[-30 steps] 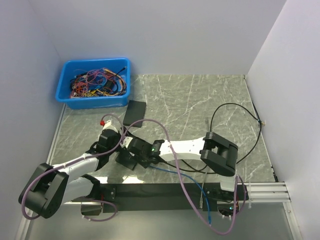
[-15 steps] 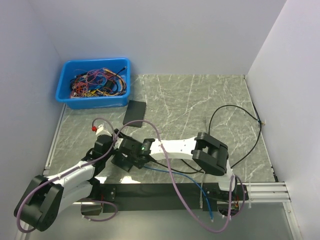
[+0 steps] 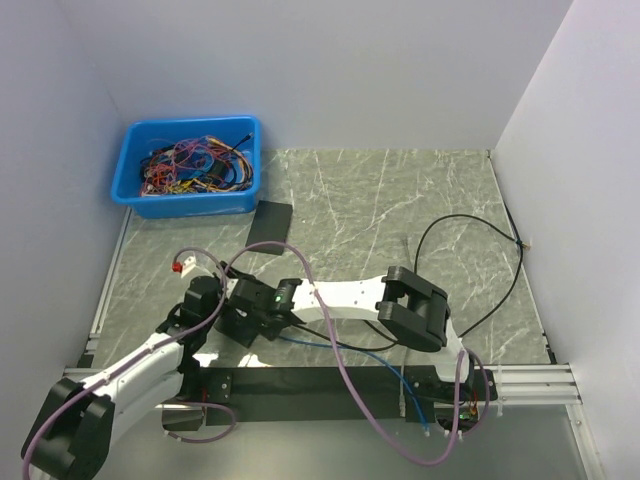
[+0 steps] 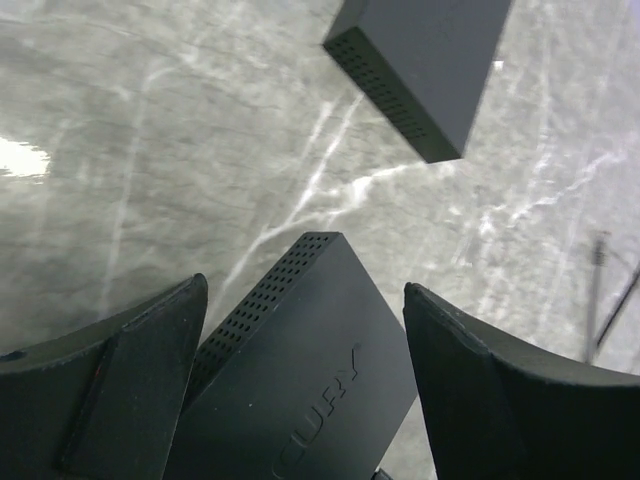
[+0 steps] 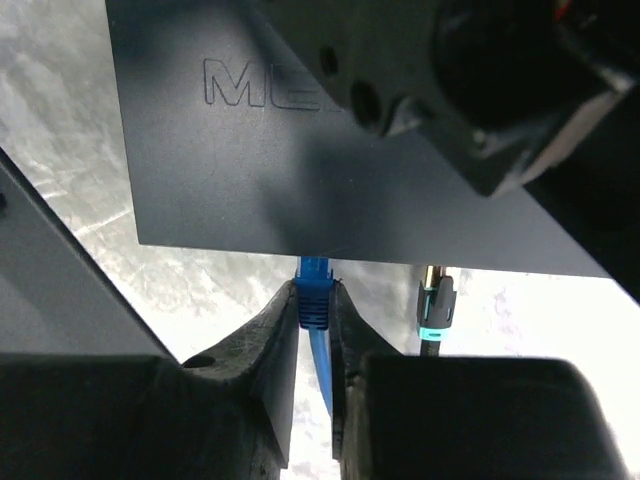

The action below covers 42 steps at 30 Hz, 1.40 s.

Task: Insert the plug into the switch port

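The switch (image 4: pixel 300 380), a flat black box with a vented side, lies between the fingers of my left gripper (image 4: pixel 305 287), which is open and straddles it, with a gap showing on the right side. My right gripper (image 5: pixel 313 295) is shut on the blue plug (image 5: pixel 313 300), whose tip is at the near edge of the switch (image 5: pixel 300 150). A black and teal plug (image 5: pixel 435 305) sits in that same edge further right. From above, both grippers meet at the switch (image 3: pixel 238 325) near the front left, and the blue cable (image 3: pixel 320 343) trails to the right.
A second black box (image 3: pixel 270 225) lies further back, also in the left wrist view as a black box (image 4: pixel 420 70). A blue bin (image 3: pixel 190 165) of tangled wires stands at the back left. A black cable (image 3: pixel 470 240) loops on the right. A black rail (image 3: pixel 320 385) runs along the near edge.
Both grippers and the switch have shifted left. The left arm has drawn back toward its base; the right arm has reached further left, still holding the plug.
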Motion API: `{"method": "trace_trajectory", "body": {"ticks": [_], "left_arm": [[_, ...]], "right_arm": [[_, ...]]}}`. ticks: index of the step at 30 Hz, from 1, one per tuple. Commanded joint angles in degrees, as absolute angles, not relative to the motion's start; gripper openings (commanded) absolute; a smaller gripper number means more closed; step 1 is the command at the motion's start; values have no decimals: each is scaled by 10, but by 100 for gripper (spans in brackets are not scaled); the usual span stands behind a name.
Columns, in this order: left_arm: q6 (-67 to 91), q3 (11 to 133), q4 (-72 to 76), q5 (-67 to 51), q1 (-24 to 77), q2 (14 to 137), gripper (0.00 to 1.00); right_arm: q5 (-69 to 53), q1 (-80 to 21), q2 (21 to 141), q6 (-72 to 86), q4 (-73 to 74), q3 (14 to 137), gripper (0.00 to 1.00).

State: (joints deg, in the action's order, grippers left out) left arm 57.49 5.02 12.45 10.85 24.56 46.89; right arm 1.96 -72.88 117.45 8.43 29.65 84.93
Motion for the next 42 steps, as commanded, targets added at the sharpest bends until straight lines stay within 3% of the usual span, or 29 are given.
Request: {"method": "trace_trajectory", "body": {"ticks": [1, 5, 8, 14, 20, 28, 34, 42], "left_arm": [[598, 73, 5, -21, 287, 446, 87], [584, 110, -57, -2, 287, 415, 91], [572, 133, -91, 20, 286, 412, 93], [549, 175, -132, 41, 278, 412, 95], [517, 241, -145, 50, 267, 417, 98], [465, 351, -130, 60, 251, 510, 98], [460, 359, -96, 27, 234, 533, 98], [464, 320, -74, 11, 225, 538, 97]], "right_arm": [[82, -688, 1186, 125, 85, 835, 20], [90, -688, 1144, 124, 71, 774, 44], [91, -692, 1115, 123, 72, 729, 57], [106, -711, 990, 126, 83, 626, 70], [108, -708, 858, 150, 113, 550, 73], [126, -674, 826, 179, 176, 552, 74], [120, -547, 802, 221, 214, 504, 61], [102, -525, 838, 240, 255, 500, 56]]}}
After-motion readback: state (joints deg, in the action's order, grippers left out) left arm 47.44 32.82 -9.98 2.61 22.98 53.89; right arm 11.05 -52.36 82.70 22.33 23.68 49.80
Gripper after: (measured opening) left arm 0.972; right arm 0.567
